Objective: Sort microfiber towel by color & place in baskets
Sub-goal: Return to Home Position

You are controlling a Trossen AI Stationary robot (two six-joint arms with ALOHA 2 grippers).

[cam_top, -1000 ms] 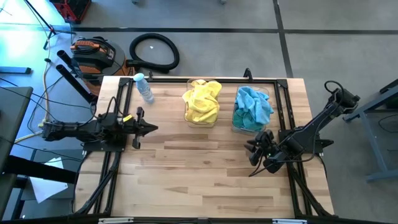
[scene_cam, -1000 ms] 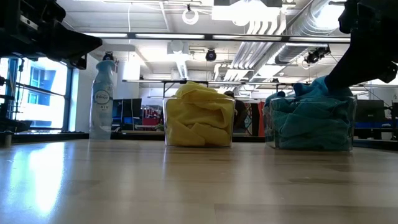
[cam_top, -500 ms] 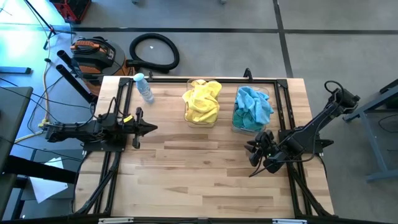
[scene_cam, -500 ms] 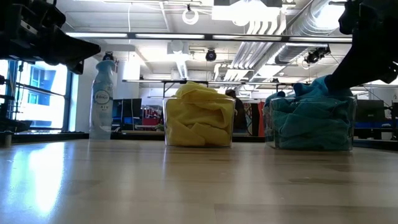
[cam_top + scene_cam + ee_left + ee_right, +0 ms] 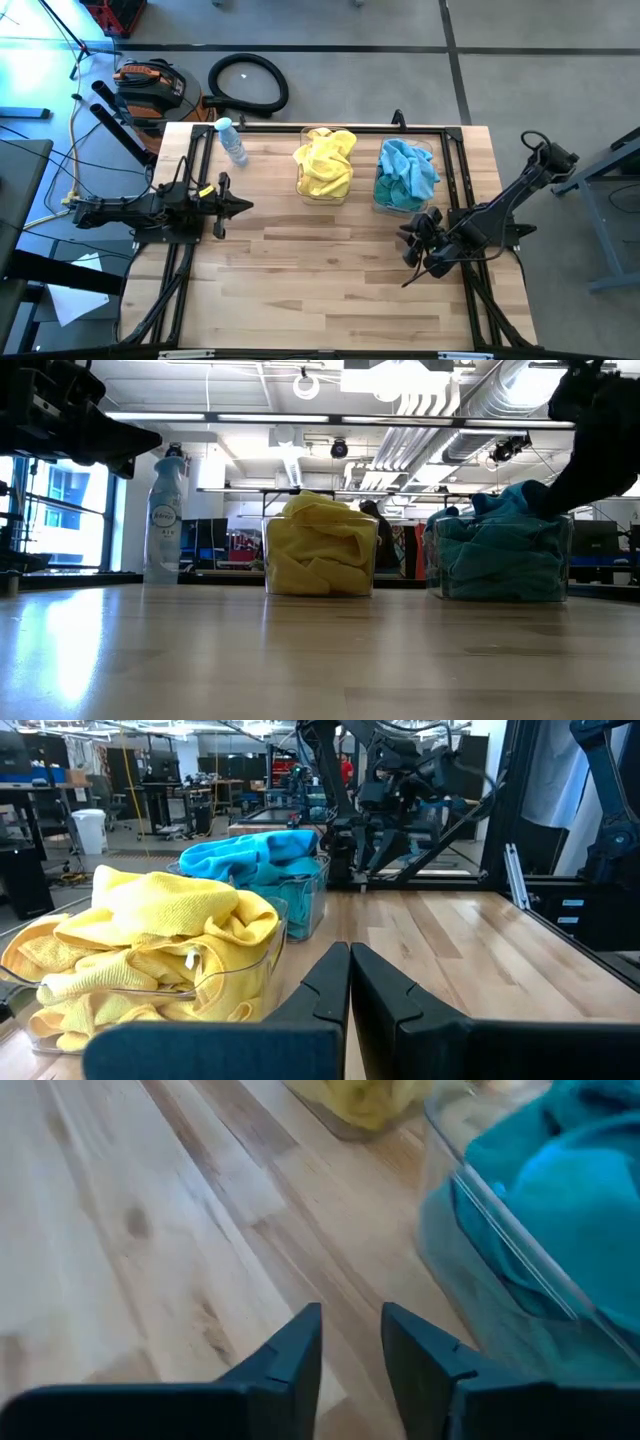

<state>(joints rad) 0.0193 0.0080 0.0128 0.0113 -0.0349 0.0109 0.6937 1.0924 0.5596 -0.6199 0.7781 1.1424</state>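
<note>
Bright yellow fuzzy microfiber towels sit heaped in the left clear plastic rectangular basket, and teal-blue fuzzy microfiber towels fill the matching right clear plastic basket. From the high view, the tubs stand side by side, not touching, toward the far edge of the light wooden table. The left gripper hangs at the table's left edge, and the right gripper is near the right edge, in front of the teal tub.

Low view: both piles rise above their rims, and a small clear plastic bottle with a blue cap stands upright left of the yellow tub.

Left wrist view: the left fingers are pressed together, holding nothing.

Right wrist view: the right fingers stand a narrow gap apart, empty, above bare wood beside the teal tub.
</note>
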